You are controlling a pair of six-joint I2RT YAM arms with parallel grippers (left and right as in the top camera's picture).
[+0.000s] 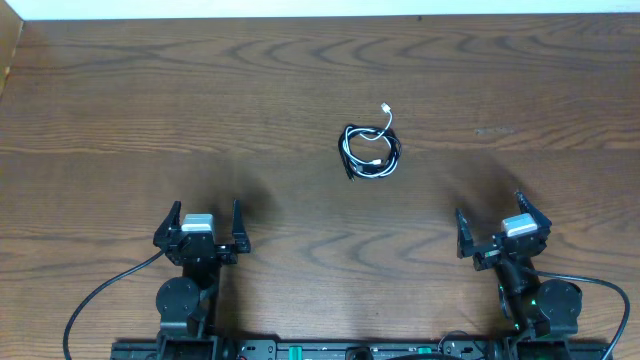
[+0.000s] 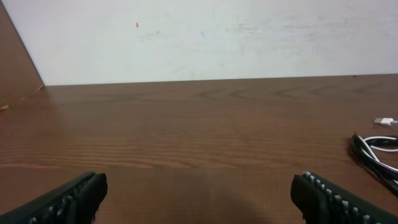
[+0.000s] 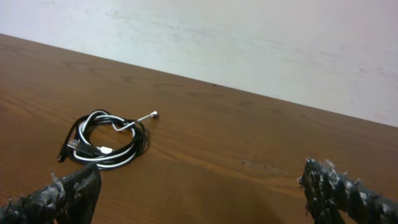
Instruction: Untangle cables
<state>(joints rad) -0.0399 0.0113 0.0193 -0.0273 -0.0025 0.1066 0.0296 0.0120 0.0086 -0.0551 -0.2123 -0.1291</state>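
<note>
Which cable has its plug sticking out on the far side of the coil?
The white cable: its plug pokes out at the far side, clear of the loops. The black cable shows no end on that side.

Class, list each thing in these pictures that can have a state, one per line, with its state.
cables, coiled together in one tangled bundle, untouched
left end effector, open, empty, away from the cables
right end effector, open, empty, away from the cables

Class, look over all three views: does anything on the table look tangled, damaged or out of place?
The cables lie near the middle in one bundle, black and white loops wound together, a white plug poking out.
</note>
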